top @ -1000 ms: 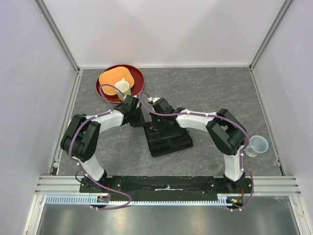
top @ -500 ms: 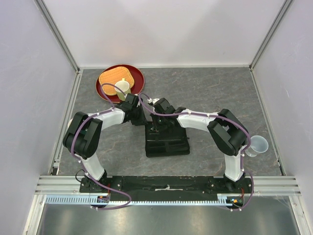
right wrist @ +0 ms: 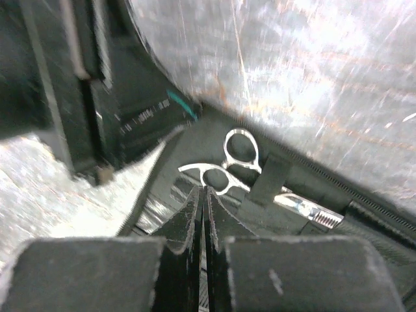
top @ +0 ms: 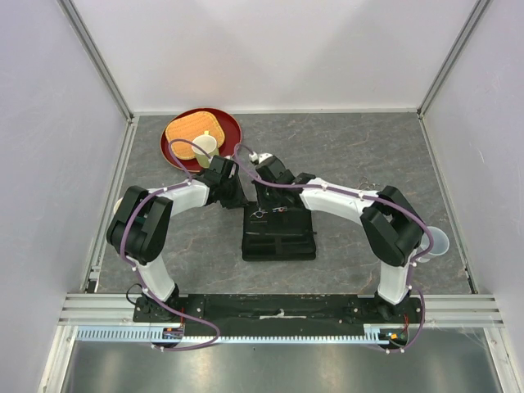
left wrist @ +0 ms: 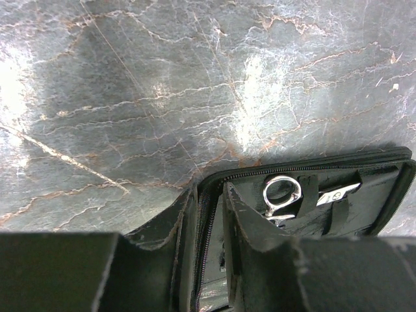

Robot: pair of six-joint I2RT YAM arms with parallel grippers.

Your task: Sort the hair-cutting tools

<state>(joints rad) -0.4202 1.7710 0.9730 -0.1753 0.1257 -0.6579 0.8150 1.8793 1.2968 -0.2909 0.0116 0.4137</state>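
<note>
Left wrist: silver scissors (left wrist: 333, 194) inside black case (left wrist: 305, 168)

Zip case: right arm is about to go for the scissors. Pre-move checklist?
1. Case open and flat: ok. The zip case lies open on the table.
2. Case held steady: ok. The left gripper has a finger on each side of the zipped rim and looks closed on it.
3. Jaws ready to pick: not ok. The right gripper is shut, tips right by a finger ring.
4. Scissors free to lift: not ok. The scissors sit under a strap.
5. Combs located: cannot tell. None shows in any view.
</note>
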